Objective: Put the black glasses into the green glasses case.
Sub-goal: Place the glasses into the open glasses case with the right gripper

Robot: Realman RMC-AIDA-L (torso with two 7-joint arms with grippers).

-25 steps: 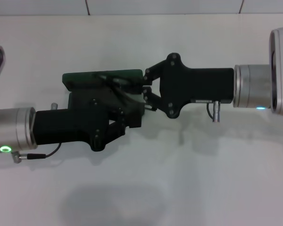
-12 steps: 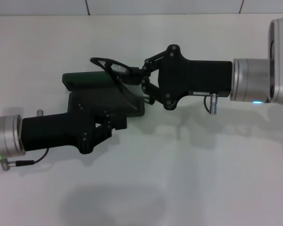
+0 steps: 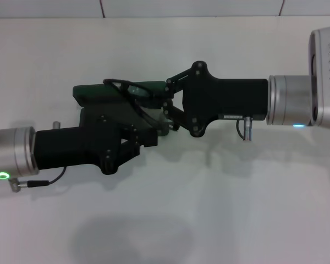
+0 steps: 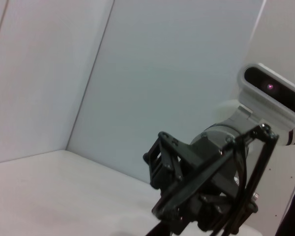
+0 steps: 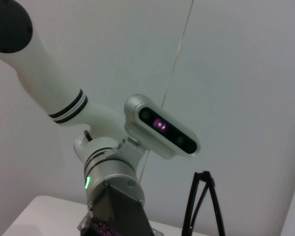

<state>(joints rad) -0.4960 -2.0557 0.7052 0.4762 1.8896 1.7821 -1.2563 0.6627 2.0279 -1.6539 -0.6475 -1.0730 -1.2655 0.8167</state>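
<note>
The green glasses case [image 3: 93,91] lies open on the white table, its lid towards the back and its base under my left arm. The black glasses [image 3: 133,88] hang over the lid, one oval lens and a curved temple arm showing. My right gripper [image 3: 165,108] reaches in from the right and is shut on the glasses' right end. The temple arms also show in the right wrist view [image 5: 202,206]. My left gripper [image 3: 154,132] reaches in from the left, high over the case base, close below the right gripper.
The white table [image 3: 170,220] stretches out in front of the arms. A white wall [image 3: 187,6] runs along the table's back edge. My left arm's wrist camera and ring show in the right wrist view [image 5: 160,125].
My left gripper drew back to the left, then came forward over the case again. My right gripper has kept the glasses at about the same height over the lid.
</note>
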